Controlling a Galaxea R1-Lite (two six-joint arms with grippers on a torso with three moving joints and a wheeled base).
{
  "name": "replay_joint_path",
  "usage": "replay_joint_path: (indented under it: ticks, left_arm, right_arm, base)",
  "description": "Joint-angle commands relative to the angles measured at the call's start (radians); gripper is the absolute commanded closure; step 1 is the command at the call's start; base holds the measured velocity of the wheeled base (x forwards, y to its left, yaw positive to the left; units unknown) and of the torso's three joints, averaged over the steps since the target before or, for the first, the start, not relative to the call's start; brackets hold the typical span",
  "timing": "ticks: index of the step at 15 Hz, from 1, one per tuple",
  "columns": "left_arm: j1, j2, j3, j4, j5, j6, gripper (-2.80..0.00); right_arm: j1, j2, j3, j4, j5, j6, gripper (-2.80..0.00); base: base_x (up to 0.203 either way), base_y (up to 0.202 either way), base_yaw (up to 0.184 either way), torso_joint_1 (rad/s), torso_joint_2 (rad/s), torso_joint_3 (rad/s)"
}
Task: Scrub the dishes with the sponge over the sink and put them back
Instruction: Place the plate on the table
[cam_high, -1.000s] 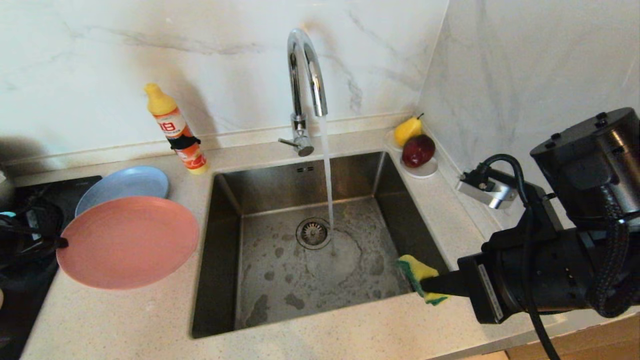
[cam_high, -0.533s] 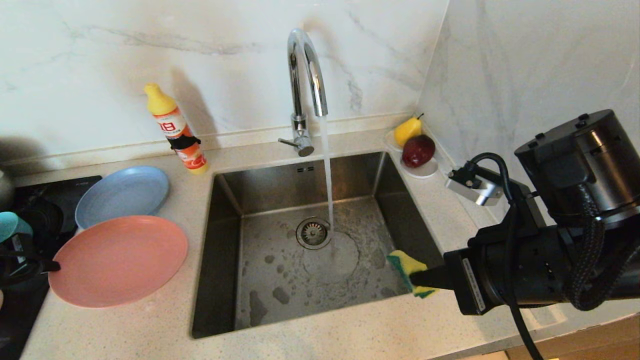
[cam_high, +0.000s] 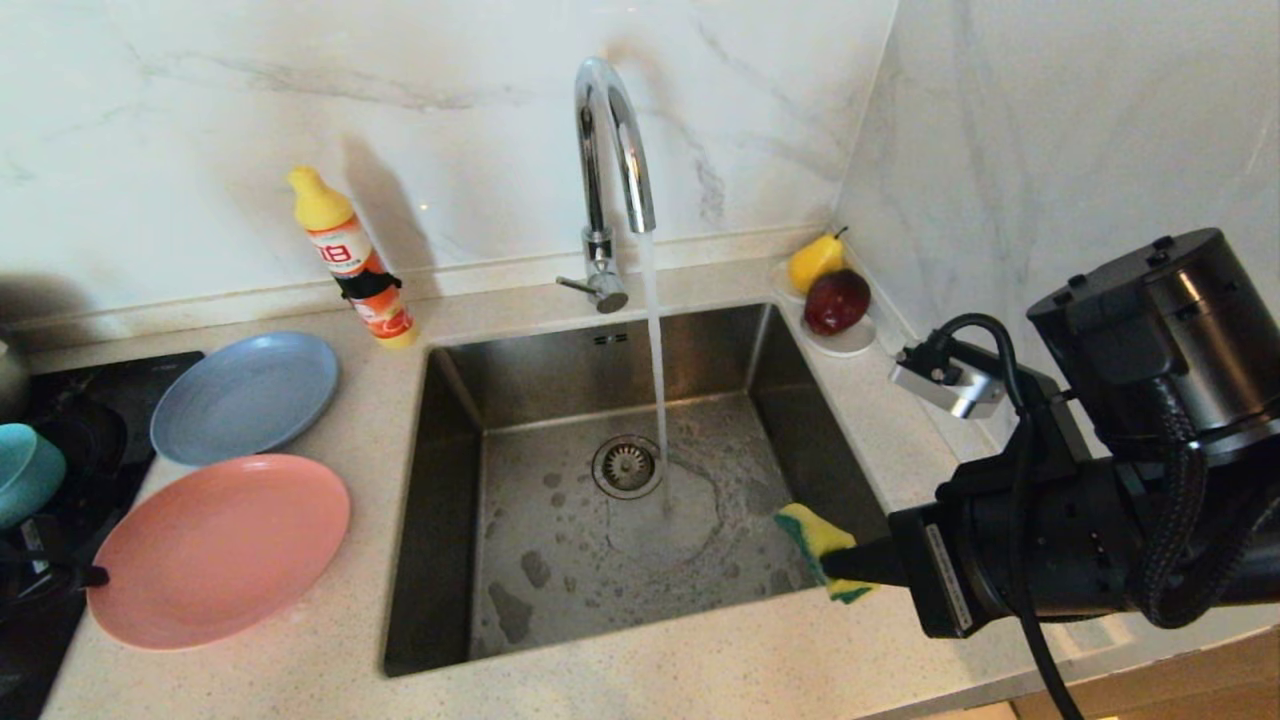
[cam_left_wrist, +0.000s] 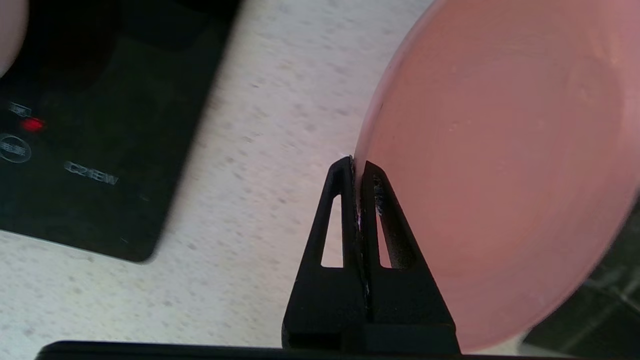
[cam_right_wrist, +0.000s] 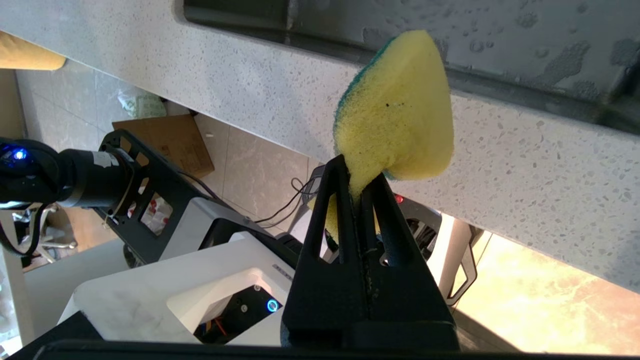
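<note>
Pink plate is being gripped at its rim by left fingers, over the tabletop. Sponge is being pinched by right fingers over the sink. Grey-blue plate and teal bowl are apparently waiting.

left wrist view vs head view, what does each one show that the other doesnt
Only the left wrist view shows the left gripper up close, shut on the rim of the pink plate, and a red light on the black cooktop.

Only the head view shows the whole sink, the running tap, the blue plate, the soap bottle, the fruit saucer and the right gripper holding the sponge over the sink's right edge.

Both show the pink plate, the cooktop and the speckled counter.
</note>
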Motion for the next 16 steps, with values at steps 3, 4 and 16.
replay_joint_path:
  ticks: [3,4,16]
  left_arm:
    - [0.053,0.058,-0.007,-0.014,-0.003,0.009,0.0]
    - [0.063,0.066,-0.006,-0.016,-0.004,0.018,0.0]
    - [0.063,0.003,-0.102,0.0,-0.046,0.014,0.0]
  right_arm:
    - [0.0,0.0,-0.001,0.003,0.005,0.002,0.0]
    - [0.0,0.003,-0.001,0.003,0.005,0.002,0.0]
    - [0.0,0.001,0.0,0.006,0.007,0.002,0.0]
  base:
    - [0.0,0.0,0.0,0.0,0.0,0.0]
    - [0.0,0.0,0.0,0.0,0.0,0.0]
    - [0.0,0.0,0.0,0.0,0.0,0.0]
